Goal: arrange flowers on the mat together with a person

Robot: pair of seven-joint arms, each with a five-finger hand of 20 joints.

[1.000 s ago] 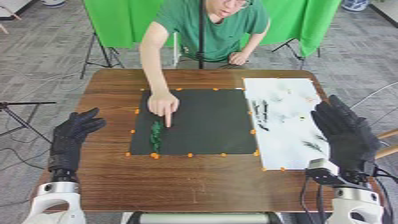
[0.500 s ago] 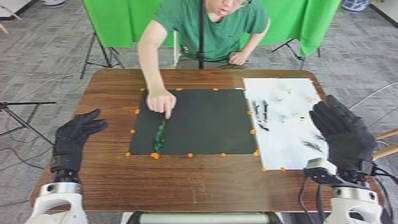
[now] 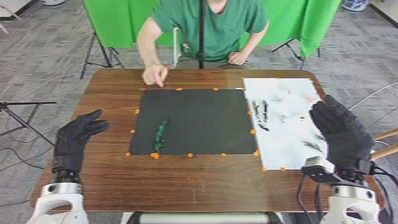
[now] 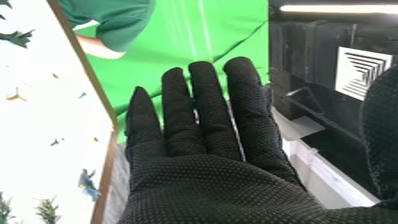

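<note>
Sprig (image 3: 160, 137) first: its far end leans more to the right, and the person's hand (image 3: 155, 75) that had a finger at it is now back at the mat's (image 3: 209, 125) far edge. That reads as one stem placed by the person—so the next move may well be the robot's.

The right hand (image 3: 342, 130) is released, its fingers straight and a little apart, with nothing in its grasp; whether it brushes the sheet (image 3: 284, 147) just to its left is hard to tell. More stems (image 3: 260, 114) lie there, between that hand and the mat, likely the next to pick from. The left hand (image 3: 73, 137) is loosely open and empty, above the table (image 3: 200, 185), with the laid sprig to its right—well apart from its fingers.
</note>
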